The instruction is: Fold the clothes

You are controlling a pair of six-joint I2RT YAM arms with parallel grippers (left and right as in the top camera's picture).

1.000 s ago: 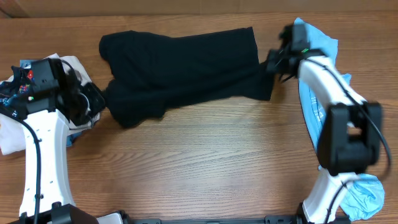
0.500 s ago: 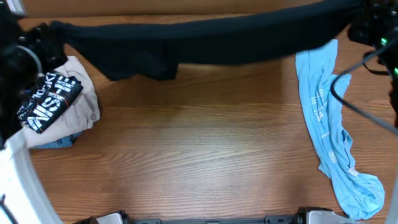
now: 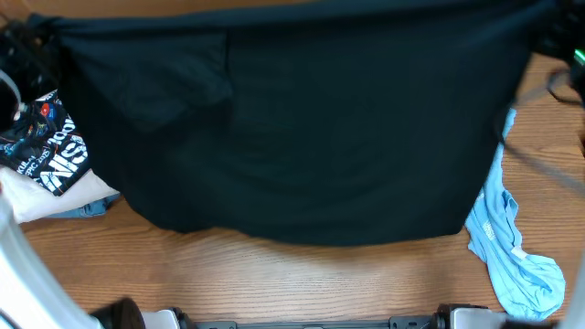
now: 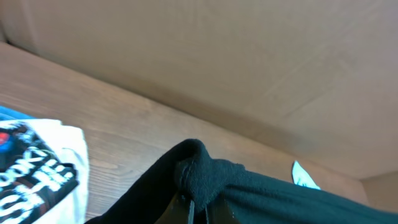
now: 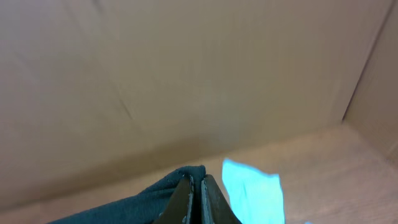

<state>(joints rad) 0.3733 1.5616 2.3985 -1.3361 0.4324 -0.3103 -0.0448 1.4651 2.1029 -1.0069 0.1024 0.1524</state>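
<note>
The black garment (image 3: 292, 128) hangs spread wide, held up off the table (image 3: 302, 283) and stretched between the two arms. The left end effector (image 4: 188, 206) is pinched tight on one bunched corner, and the right end effector (image 5: 200, 190) is clamped on the other. A light blue garment (image 3: 516, 260) lies at the right, a white printed shirt (image 3: 55, 160) at the left.

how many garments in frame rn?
3. Black garment lifted, spread across the middle; white printed shirt at the left edge; light blue garment at the right. The black one hides much of the table; more may lie beneath.
</note>
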